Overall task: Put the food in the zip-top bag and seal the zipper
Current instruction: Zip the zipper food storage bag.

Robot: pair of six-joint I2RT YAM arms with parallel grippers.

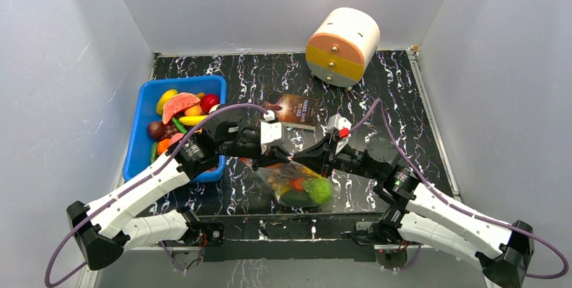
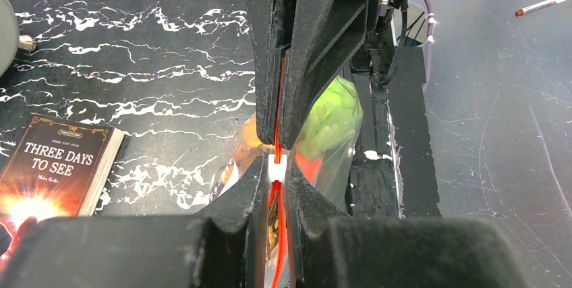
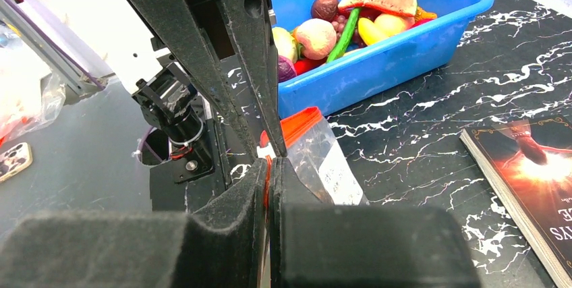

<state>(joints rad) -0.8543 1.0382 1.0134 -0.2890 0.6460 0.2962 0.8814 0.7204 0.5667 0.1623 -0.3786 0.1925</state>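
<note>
The zip-top bag (image 1: 297, 183) lies near the table's front edge, with food inside, among it a green piece (image 1: 320, 190) and orange pieces. Both grippers meet tip to tip over its top edge. My left gripper (image 2: 276, 166) is shut on the red-orange zipper (image 2: 276, 141), the pale slider (image 2: 276, 168) right at its fingertips. My right gripper (image 3: 268, 164) is shut on the same zipper (image 3: 268, 175) from the opposite side. From above, the left gripper (image 1: 267, 160) and right gripper (image 1: 305, 160) hide the strip. More food (image 1: 181, 114) fills the blue bin.
The blue bin (image 1: 144, 141) stands at the left, close behind my left arm. A paperback book (image 1: 295, 110) lies behind the grippers. A round cream, orange and yellow drawer unit (image 1: 342, 46) lies at the back right. Grey walls close in both sides.
</note>
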